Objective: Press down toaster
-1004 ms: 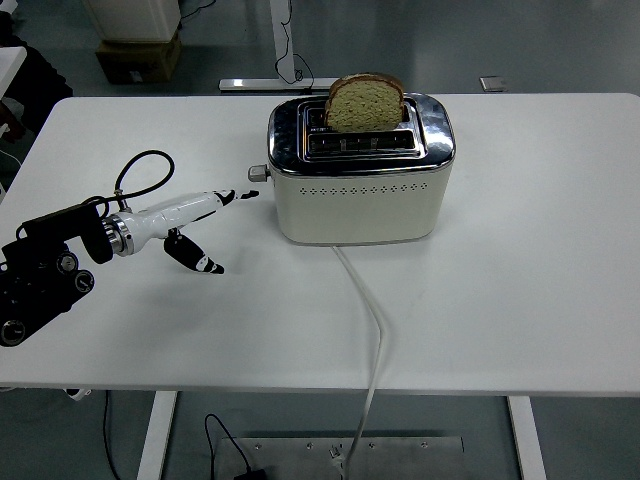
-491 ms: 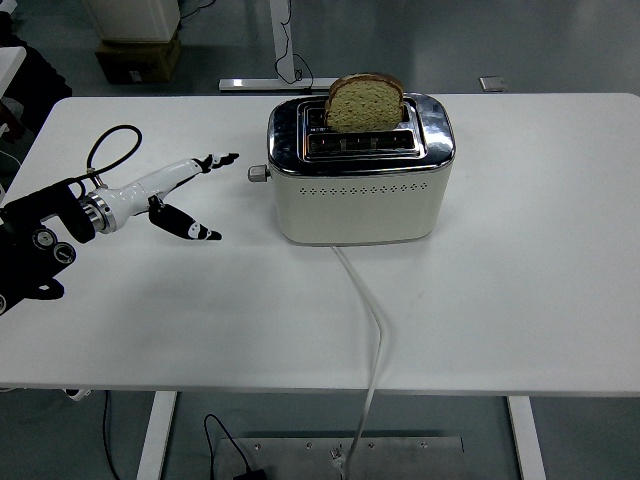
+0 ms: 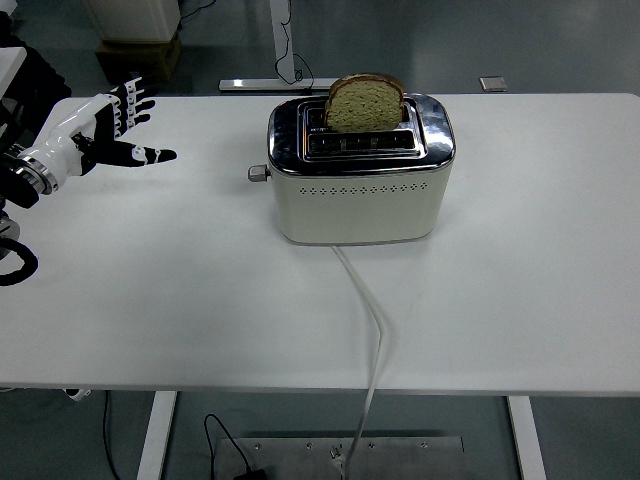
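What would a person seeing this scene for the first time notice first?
The cream toaster stands at the middle of the white table, toward the far edge, with a slice of bread sticking up from its back slot. Its white cord runs down over the near edge. At the far left, the left hand hovers open with fingers spread, well away from the toaster's lever.

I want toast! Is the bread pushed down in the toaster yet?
Not yet. The bread sticks up out of the toaster, and the lever is up near the top.
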### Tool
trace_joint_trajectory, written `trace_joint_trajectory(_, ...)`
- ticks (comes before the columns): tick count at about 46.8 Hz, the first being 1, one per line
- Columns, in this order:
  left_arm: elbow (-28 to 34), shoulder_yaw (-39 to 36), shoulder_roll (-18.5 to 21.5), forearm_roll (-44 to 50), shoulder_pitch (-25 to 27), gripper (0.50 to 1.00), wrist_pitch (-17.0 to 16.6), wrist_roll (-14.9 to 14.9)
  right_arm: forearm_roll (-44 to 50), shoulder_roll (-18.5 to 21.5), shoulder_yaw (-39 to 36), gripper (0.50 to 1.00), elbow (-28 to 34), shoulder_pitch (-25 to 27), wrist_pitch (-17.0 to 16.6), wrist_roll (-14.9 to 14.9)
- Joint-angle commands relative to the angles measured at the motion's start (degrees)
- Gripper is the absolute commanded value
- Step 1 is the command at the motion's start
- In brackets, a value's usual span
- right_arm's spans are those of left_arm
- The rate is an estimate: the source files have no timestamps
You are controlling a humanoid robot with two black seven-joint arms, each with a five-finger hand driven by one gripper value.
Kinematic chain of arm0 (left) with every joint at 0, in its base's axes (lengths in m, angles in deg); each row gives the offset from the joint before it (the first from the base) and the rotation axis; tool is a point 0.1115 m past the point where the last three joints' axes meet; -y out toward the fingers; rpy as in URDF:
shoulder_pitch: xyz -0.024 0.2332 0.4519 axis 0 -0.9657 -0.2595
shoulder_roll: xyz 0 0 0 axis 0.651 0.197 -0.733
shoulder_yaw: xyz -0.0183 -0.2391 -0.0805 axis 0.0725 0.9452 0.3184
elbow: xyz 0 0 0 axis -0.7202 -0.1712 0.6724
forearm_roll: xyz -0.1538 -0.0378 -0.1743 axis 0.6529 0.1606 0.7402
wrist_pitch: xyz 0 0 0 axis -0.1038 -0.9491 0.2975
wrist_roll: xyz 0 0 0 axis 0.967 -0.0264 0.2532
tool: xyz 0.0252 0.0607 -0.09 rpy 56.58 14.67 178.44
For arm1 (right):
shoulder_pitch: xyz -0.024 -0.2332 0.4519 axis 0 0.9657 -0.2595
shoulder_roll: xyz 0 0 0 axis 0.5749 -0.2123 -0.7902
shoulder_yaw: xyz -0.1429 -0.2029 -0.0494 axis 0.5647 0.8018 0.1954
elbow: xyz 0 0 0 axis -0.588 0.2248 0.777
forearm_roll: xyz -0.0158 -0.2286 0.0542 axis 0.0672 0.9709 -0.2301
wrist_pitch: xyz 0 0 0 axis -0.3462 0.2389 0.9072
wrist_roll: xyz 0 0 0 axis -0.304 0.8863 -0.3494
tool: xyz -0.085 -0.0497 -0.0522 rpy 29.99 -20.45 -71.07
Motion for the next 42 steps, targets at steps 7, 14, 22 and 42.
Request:
trace_joint_trajectory(7, -5.6, 0.1, -3.8, 15.4, -0.2, 1.000, -0.1, 0.5, 0.0, 0.0, 0.0, 0.998, 0.0, 0.0, 0.0, 0.0)
trace_joint_trajectory(14, -9.6, 0.4, -7.2, 21.0, -0.2, 1.000, 0.0, 0.8, 0.0, 0.0, 0.0, 0.998, 0.0, 0.0, 0.0, 0.0)
trace_joint_trajectory(22, -13.8, 2.5, -10.8, 28.4, -0.5, 1.000, 0.2, 2.2, 0.0, 0.0, 0.0, 0.998, 0.0, 0.0, 0.0, 0.0)
trace_joint_trajectory(42, -23.4, 8.9, -17.8, 36.9, -1.1, 1.000, 6.4, 2.1, 0.3, 0.0, 0.1, 0.998, -0.1, -0.2, 0.0, 0.0)
